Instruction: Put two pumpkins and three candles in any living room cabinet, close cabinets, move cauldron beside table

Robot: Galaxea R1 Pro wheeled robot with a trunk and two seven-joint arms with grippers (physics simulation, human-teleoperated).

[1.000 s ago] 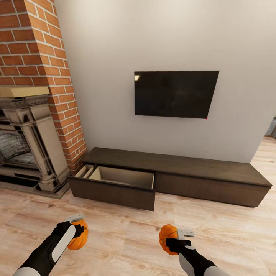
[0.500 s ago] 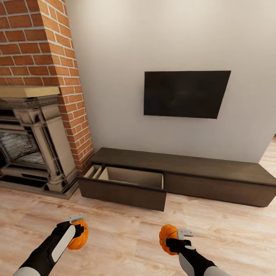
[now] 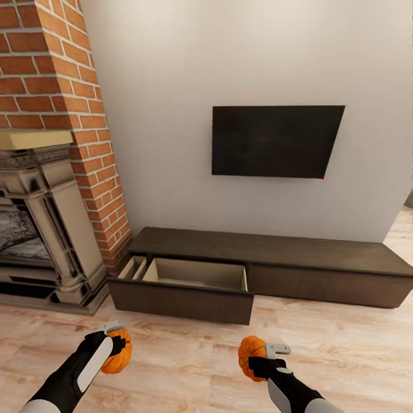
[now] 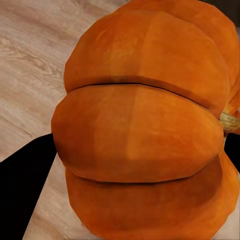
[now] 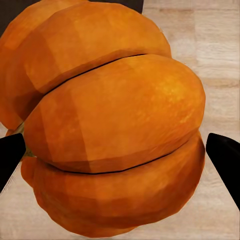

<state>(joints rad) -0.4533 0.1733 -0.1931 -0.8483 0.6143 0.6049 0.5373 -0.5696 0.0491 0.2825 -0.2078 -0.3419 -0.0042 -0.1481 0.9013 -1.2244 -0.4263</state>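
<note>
I hold two orange ribbed pumpkins low over the plank floor. My left gripper (image 3: pixel 116 346) is shut on one pumpkin (image 3: pixel 119 357) (image 4: pixel 140 130), and my right gripper (image 3: pixel 259 354) is shut on the other pumpkin (image 3: pixel 251 356) (image 5: pixel 110 125). Ahead against the pale wall stands the long dark brown cabinet (image 3: pixel 321 258). Its left drawer (image 3: pixel 189 287) is pulled out, showing a light tan inside with nothing visible in it. The cabinet's right front is shut. Candles and the cauldron are out of view.
A black TV (image 3: pixel 276 141) hangs on the wall above the cabinet. A red brick fireplace (image 3: pixel 51 149) with a stone surround stands at the left, close to the open drawer. Light wood floor (image 3: pixel 189 367) lies between me and the cabinet.
The whole view has shifted and the cabinet looms slightly larger, so the camera has moved nearer. Both grippers keep their pumpkins in the same places in the picture.
</note>
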